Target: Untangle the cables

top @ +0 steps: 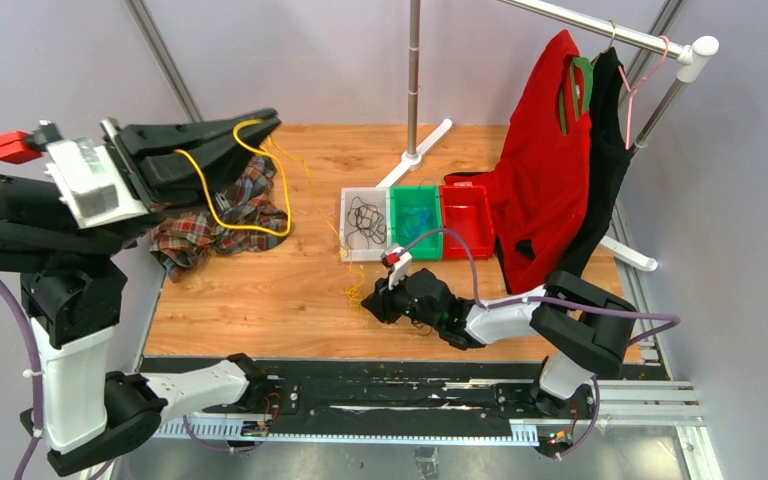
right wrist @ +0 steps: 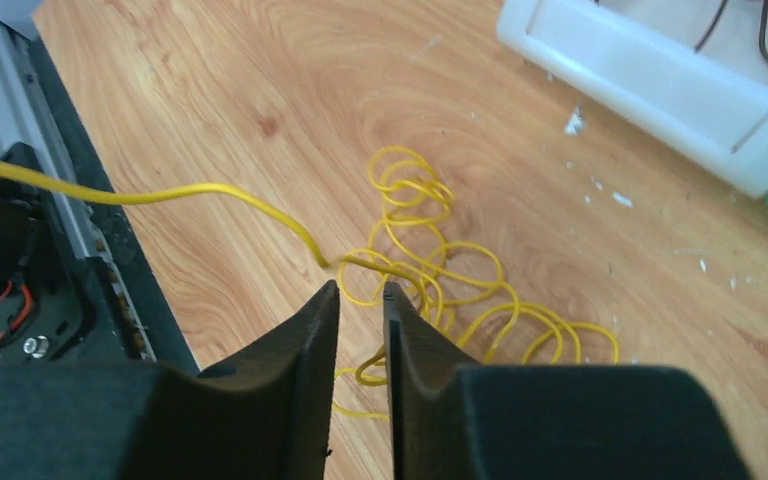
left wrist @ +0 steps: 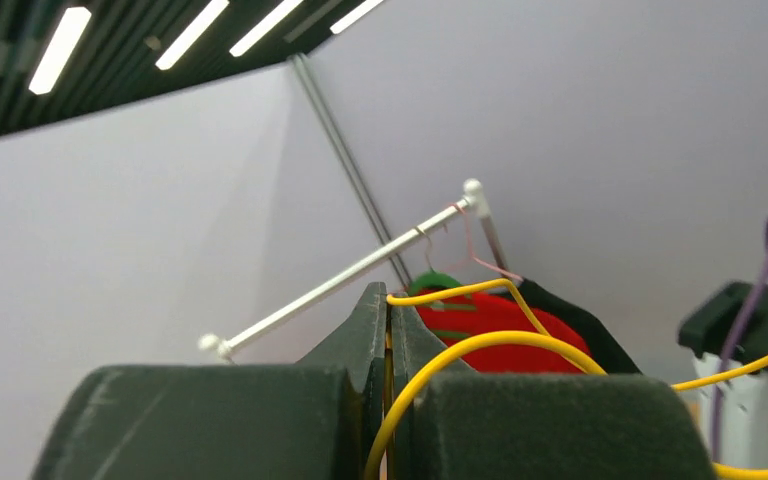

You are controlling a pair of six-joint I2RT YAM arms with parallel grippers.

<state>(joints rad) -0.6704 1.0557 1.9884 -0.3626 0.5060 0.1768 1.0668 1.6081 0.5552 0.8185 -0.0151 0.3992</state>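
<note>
A yellow cable (top: 285,190) hangs in a long loop from my left gripper (top: 268,120), which is raised high at the left and shut on it. The left wrist view shows the cable (left wrist: 520,340) pinched between the closed jaws of that gripper (left wrist: 390,300). The cable's other end lies as a curly coil (right wrist: 460,280) on the wooden table. My right gripper (right wrist: 362,290) is low over the coil's near edge, its jaws a narrow gap apart, with a loop showing in the gap. In the top view the right gripper (top: 372,305) is beside the coil (top: 355,293). A black cable (top: 365,220) lies in the white bin.
Three bins stand in a row behind the coil: white (top: 348,212), green (top: 418,195) and red (top: 466,220). A plaid cloth (top: 215,225) lies under the hanging loop. A red garment (top: 545,180) and a black one (top: 610,150) hang on a rack at the right.
</note>
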